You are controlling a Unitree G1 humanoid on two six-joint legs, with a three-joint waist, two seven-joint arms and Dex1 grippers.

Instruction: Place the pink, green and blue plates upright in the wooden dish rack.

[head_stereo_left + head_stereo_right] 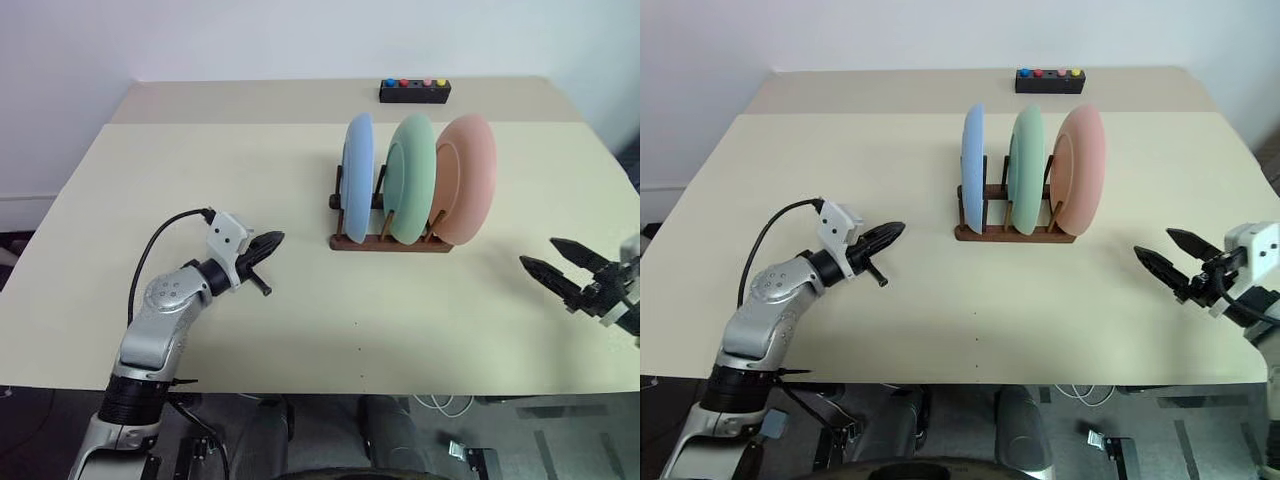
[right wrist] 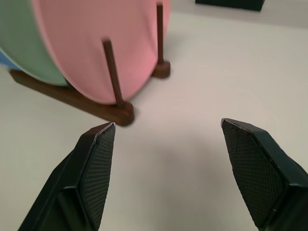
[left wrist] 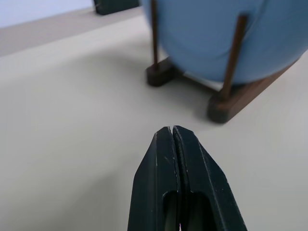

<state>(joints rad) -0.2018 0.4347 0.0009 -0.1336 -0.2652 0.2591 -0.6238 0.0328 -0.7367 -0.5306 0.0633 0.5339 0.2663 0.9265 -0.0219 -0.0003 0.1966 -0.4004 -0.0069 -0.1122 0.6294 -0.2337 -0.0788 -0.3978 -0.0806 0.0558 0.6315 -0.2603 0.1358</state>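
On the table [image 1: 200, 180], three plates stand upright side by side in the rack [image 1: 390, 243], with one plate [image 1: 357, 178] at the left, another plate [image 1: 410, 178] in the middle, a third plate [image 1: 466, 178] at the right, and a small box [image 1: 414, 91] behind them near the far edge.

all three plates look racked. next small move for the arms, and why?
Probably just hold both arms clear. The blue plate, green plate and pink plate all stand upright in the wooden dish rack; the left gripper is shut and empty, the right gripper open and empty.
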